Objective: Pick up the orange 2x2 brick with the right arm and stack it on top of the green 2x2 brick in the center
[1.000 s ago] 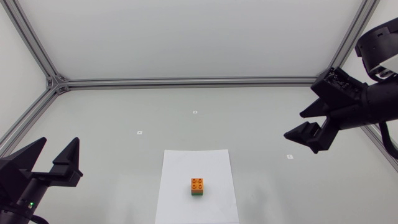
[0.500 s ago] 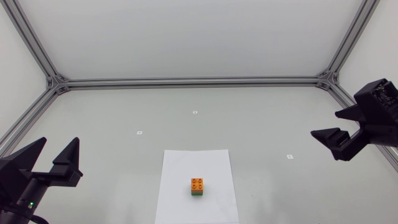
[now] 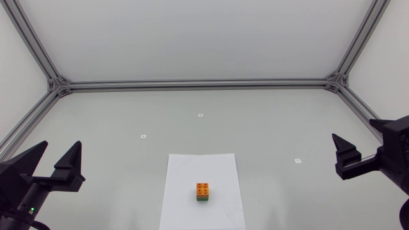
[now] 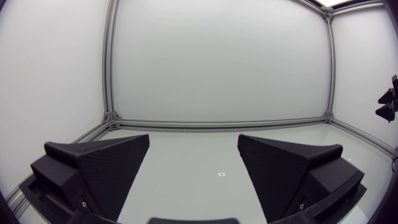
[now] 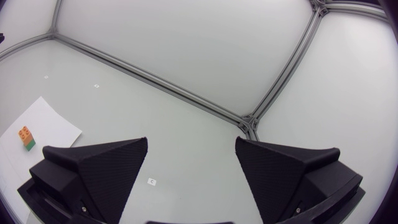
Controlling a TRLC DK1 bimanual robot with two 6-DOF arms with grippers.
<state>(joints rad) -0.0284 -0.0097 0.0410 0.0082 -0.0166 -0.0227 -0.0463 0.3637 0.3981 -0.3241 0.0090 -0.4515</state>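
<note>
The orange 2x2 brick (image 3: 202, 188) is stacked on the green 2x2 brick (image 3: 202, 199), on a white sheet (image 3: 185, 185). The left gripper (image 3: 62, 145) and the right gripper (image 5: 191, 142) are spread wide, nothing held.

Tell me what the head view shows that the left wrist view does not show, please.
Only the head view shows the orange 2x2 brick sitting on top of the green 2x2 brick, on a white sheet of paper. Only the left wrist view shows the textured inner faces of the left gripper. Both views show that gripper open and empty, the right gripper off to the side, and the table.
</note>
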